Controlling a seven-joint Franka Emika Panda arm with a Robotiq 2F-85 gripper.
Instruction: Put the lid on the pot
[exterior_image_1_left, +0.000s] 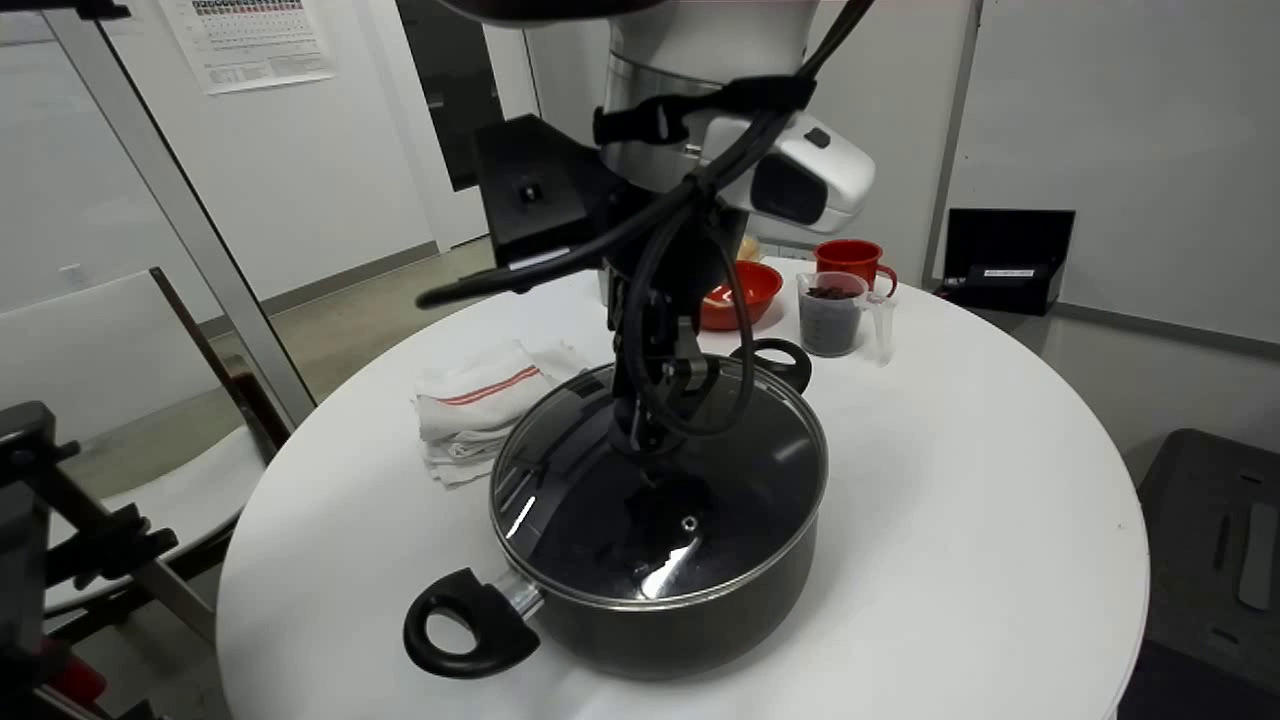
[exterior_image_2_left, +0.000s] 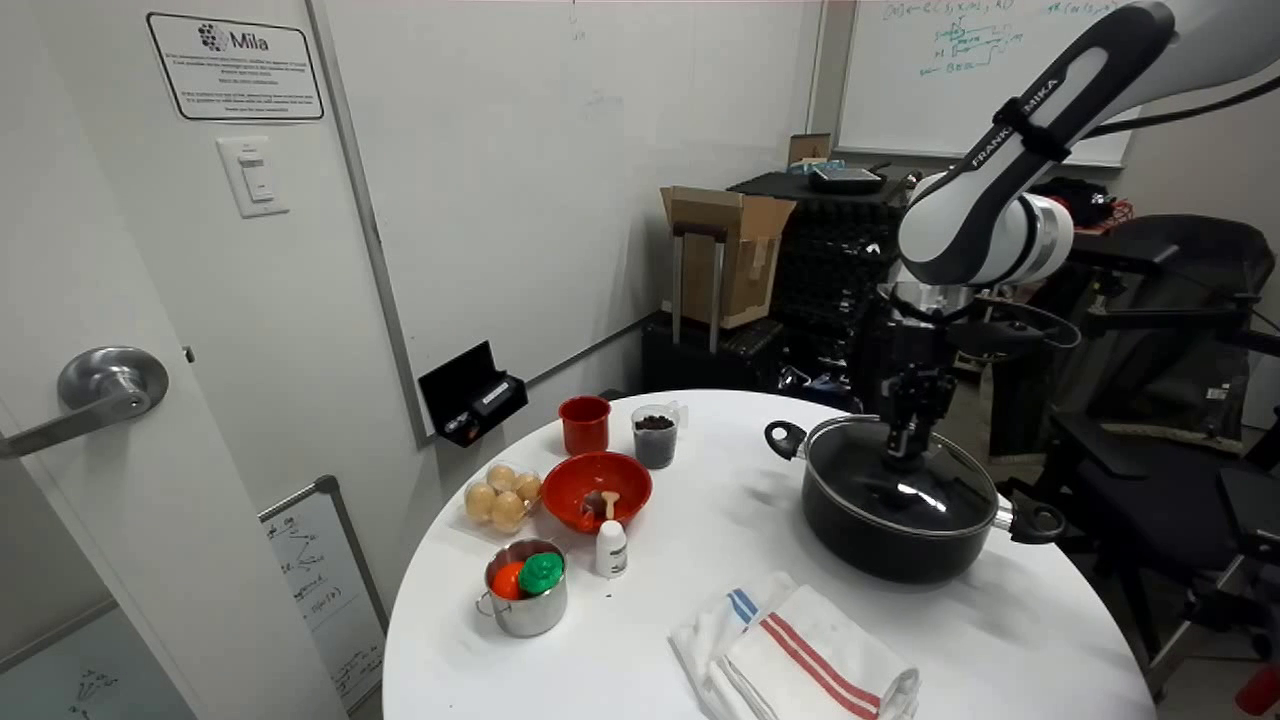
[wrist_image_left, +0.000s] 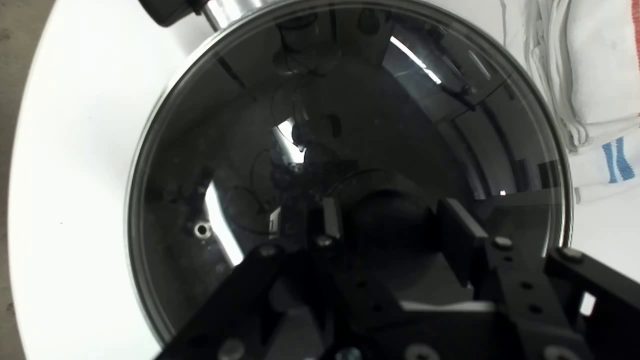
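Nearest in the wrist view, we see the jaws part-way apart, one on each side of a dark knob (wrist_image_left: 390, 220); whether they press on it we cannot tell. Beneath, the clear glass lid (exterior_image_1_left: 715, 475) lies dome-up on the black pot (exterior_image_1_left: 690, 640), its metal rim (exterior_image_1_left: 640, 606) over the pot's with no gap we can make out. We judge this the seating-and-release step, the task almost done. To finish well, we should settle the rim evenly, spread the jaws without dragging the knob, then rise straight up — a sideways tug could unseat the lid. Being round, the lid has no long axis; its knob points up. In an exterior view the pot's long axis runs from its near loop handle (exterior_image_1_left: 505, 635), lower left, to its far loop handle (exterior_image_1_left: 793, 374). Past the folded dish towels (exterior_image_1_left: 475, 420), the table (exterior_image_1_left: 960, 480) carries a clear measuring cup (exterior_image_1_left: 830, 325), a red bowl (exterior_image_1_left: 760, 290) and a red mug (exterior_image_1_left: 845, 258) — all apart from the pot.
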